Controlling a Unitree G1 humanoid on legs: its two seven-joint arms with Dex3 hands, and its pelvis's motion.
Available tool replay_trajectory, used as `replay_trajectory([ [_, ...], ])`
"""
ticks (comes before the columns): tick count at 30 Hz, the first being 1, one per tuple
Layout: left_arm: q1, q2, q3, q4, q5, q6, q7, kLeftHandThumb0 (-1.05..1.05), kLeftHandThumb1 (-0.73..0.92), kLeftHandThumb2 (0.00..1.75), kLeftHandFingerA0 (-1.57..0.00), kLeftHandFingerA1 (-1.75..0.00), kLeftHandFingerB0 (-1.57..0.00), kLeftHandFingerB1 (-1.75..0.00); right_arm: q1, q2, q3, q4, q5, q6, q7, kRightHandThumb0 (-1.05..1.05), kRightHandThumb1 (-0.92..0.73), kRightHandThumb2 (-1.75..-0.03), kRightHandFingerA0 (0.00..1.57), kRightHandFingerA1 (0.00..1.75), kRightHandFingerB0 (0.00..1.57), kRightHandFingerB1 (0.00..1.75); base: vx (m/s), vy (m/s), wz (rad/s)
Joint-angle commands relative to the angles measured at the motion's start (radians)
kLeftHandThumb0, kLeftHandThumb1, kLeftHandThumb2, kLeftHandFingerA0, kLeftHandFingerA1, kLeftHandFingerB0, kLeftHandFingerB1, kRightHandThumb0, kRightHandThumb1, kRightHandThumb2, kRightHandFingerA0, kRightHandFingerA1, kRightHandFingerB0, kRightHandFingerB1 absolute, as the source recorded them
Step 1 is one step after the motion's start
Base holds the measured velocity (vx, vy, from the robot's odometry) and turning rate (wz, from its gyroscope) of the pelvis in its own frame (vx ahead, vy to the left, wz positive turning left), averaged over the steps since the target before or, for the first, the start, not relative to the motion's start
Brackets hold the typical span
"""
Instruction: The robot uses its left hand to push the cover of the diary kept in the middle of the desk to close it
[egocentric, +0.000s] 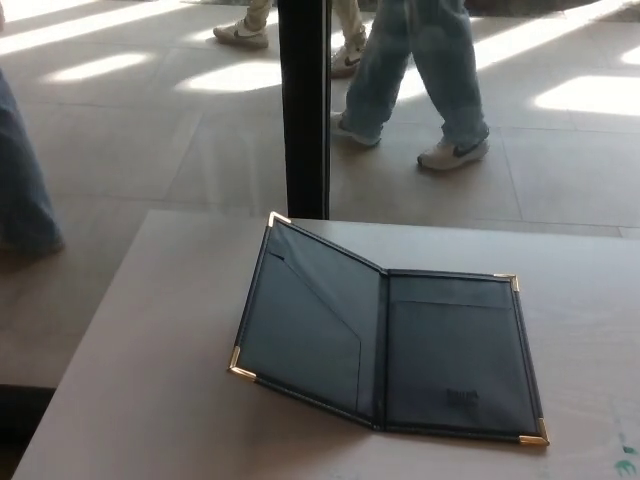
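Note:
A dark blue diary (385, 340) with gold corner caps lies open in the middle of the pale desk (150, 380). Its right half rests flat on the desk. Its left cover (305, 320) is raised at an angle, with the gold corners at the upper left and lower left lifted off the surface. Neither of my hands shows in the head view.
A black vertical post (303, 105) stands just behind the desk's far edge. Beyond it, people's legs (420, 75) walk across a sunlit tiled floor. Another person's trouser leg (20, 180) shows at the far left. A small green mark (622, 460) sits at the desk's right edge.

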Motion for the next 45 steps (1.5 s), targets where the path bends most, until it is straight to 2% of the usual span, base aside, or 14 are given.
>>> replay_trajectory([
  [1, -0.235, -0.060, -0.082, -0.129, -0.217, 0.233, 0.080, -0.35, 0.59, 1.19, 0.00, -0.50, -0.01, -0.50, 0.010, -0.025, -0.054, -0.048, 0.146, 0.084, 0.051, -0.87, -0.92, -0.74, 0.44, 0.70, 0.39, 0.53, 0.00, 0.000, 0.00],
  [2, -0.242, -0.064, -0.090, -0.127, -0.201, 0.238, 0.087, -0.83, 0.86, 1.11, -0.17, -0.51, -0.13, -0.47, 0.010, -0.024, -0.054, -0.052, 0.148, 0.089, 0.049, -0.87, -0.92, -0.74, 0.43, 0.70, 0.40, 0.53, 0.00, 0.000, 0.00],
  [17, -0.234, -0.231, -0.283, -0.108, -0.143, 0.251, 0.081, -0.86, 0.83, 1.09, -0.16, -0.53, -0.13, -0.49, 0.011, -0.024, -0.044, -0.085, 0.190, 0.137, 0.026, -0.88, -0.92, -0.74, 0.42, 0.68, 0.34, 0.49, 0.00, 0.000, 0.00],
  [18, -0.214, -0.225, -0.308, -0.105, -0.116, 0.244, 0.070, -0.86, 0.92, 0.83, -0.22, -0.51, -0.15, -0.44, 0.010, -0.027, -0.036, -0.075, 0.184, 0.120, 0.040, -0.94, -0.75, -0.94, 0.42, 0.70, 0.36, 0.55, 0.00, 0.000, 0.00],
  [26, -0.200, -0.165, -0.314, -0.075, -0.113, 0.246, 0.071, -0.82, 0.92, 0.85, -0.17, -0.50, -0.13, -0.43, -0.004, -0.023, -0.037, -0.074, 0.211, 0.138, 0.016, -0.93, -0.79, -0.94, 0.40, 0.66, 0.35, 0.53, 0.00, 0.000, 0.00],
  [27, -0.199, -0.136, -0.317, -0.059, -0.099, 0.230, 0.046, -0.36, 0.57, 1.17, 0.00, -0.51, -0.01, -0.51, -0.002, -0.022, -0.035, -0.082, 0.215, 0.141, 0.017, -0.86, -0.92, -0.75, 0.41, 0.67, 0.35, 0.48, 0.00, 0.000, 0.00],
  [29, -0.210, -0.122, -0.299, -0.049, -0.115, 0.238, 0.054, -0.80, 0.92, 0.87, -0.14, -0.45, -0.08, -0.37, 0.002, -0.017, -0.034, -0.093, 0.219, 0.147, 0.008, -0.92, -0.77, -0.93, 0.43, 0.69, 0.36, 0.53, 0.00, 0.000, 0.00],
  [32, -0.218, -0.100, -0.289, -0.028, -0.116, 0.217, 0.036, -0.81, 0.92, 1.23, -0.13, -0.51, 0.00, -0.38, 0.006, -0.016, -0.030, -0.088, 0.221, 0.138, 0.016, -0.86, -0.92, -0.74, 0.41, 0.67, 0.37, 0.49, 0.00, 0.000, 0.00],
  [33, -0.225, -0.083, -0.278, -0.004, -0.105, 0.193, 0.032, -0.35, 0.60, 1.19, 0.00, -0.50, -0.01, -0.50, 0.005, -0.020, -0.028, -0.081, 0.220, 0.131, 0.023, -0.93, -0.79, -0.89, 0.42, 0.70, 0.37, 0.54, 0.00, 0.000, 0.00],
  [34, -0.229, -0.080, -0.276, 0.003, -0.096, 0.188, 0.044, -0.80, 0.92, 0.95, -0.15, -0.46, -0.17, -0.45, 0.005, -0.021, -0.028, -0.081, 0.222, 0.134, 0.018, -0.93, -0.79, -0.89, 0.43, 0.70, 0.38, 0.54, 0.00, 0.000, 0.00],
  [39, -0.234, -0.081, -0.274, 0.023, -0.080, 0.184, 0.059, -0.78, 0.92, 0.90, -0.20, -0.45, -0.17, -0.41, 0.007, -0.020, -0.020, -0.092, 0.224, 0.128, 0.006, -0.86, -0.92, -0.74, 0.40, 0.65, 0.40, 0.48, 0.00, 0.000, 0.00],
  [40, -0.219, -0.095, -0.284, 0.006, -0.080, 0.192, 0.062, -0.34, 0.59, 1.18, -0.01, -0.50, -0.02, -0.50, 0.003, -0.020, -0.016, -0.092, 0.222, 0.127, 0.003, -0.87, -0.92, -0.74, 0.42, 0.67, 0.42, 0.49, 0.00, 0.000, 0.00],
  [44, -0.188, -0.136, -0.330, -0.021, -0.076, 0.223, 0.058, -0.77, 0.79, 1.21, -0.11, -0.54, 0.00, -0.45, -0.020, -0.042, -0.015, -0.062, 0.230, 0.140, 0.003, -0.93, -0.79, -0.89, 0.42, 0.69, 0.39, 0.52, 0.00, 0.000, 0.00],
  [45, -0.181, -0.147, -0.344, -0.031, -0.077, 0.239, 0.066, -0.37, 0.54, 1.16, 0.00, -0.50, -0.01, -0.51, -0.020, -0.042, -0.017, -0.066, 0.233, 0.141, 0.000, -0.87, -0.92, -0.74, 0.43, 0.68, 0.42, 0.50, 0.00, 0.000, 0.00],
])
